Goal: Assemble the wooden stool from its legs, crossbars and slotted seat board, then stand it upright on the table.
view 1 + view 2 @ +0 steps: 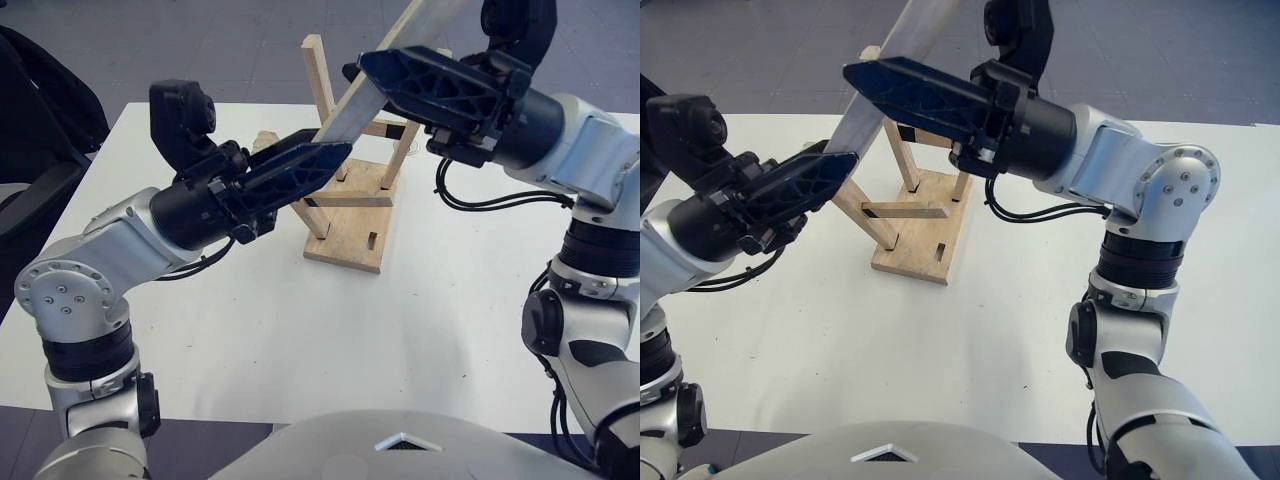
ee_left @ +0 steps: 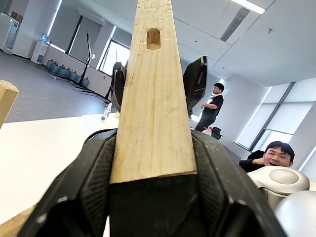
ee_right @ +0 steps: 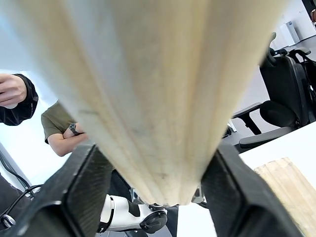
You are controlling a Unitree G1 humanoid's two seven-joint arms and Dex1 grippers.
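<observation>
The slanted leg (image 1: 348, 108) is cut off at the frame's top. Its lower end is clamped by the fingers of the left gripper (image 1: 335, 155), and a higher part by those of the right gripper (image 1: 372, 72).

Near tabletop (image 1: 300, 330) and right side: wide passage. Centre-far blocked by seat board (image 1: 345, 250) with upright legs (image 1: 318, 70); long leg (image 1: 345, 115) slants across above. Gap beneath looks tight, hard to judge.

Both arms (image 1: 110, 245) (image 1: 590, 150) aloft, jaws clamped
</observation>
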